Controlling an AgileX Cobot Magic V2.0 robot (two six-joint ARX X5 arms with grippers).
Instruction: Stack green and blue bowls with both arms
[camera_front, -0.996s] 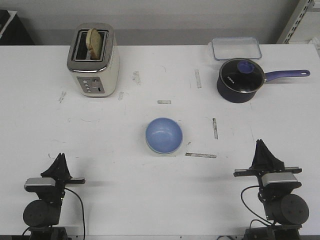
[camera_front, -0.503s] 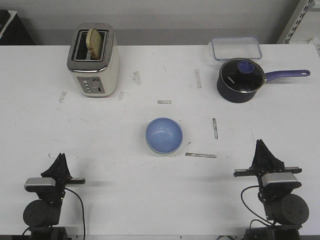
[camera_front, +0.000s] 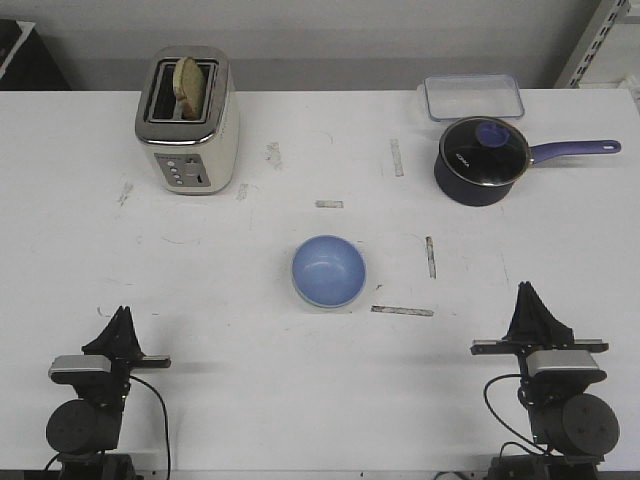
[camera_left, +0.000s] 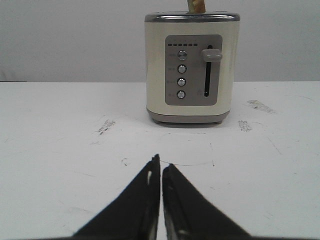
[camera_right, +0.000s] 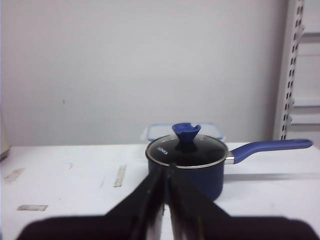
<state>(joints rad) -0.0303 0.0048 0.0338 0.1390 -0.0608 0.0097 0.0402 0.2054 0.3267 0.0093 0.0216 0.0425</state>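
The white table (camera_front: 250, 380) is seen carrying a cream toaster (camera_front: 187, 122) at the far left and a dark blue saucepan (camera_front: 482, 160) at the far right, with a clear container (camera_front: 472, 97) just behind the pan. The blue bowl (camera_front: 328, 270) is nested in the green bowl (camera_front: 335, 307), of which only a thin rim is visible, at mid-table between the two arms and farther out than both. The left gripper (camera_front: 123, 317) is held at the near left, the right gripper (camera_front: 527, 292) at the near right; both are pressed closed on nothing, well apart from the bowls.
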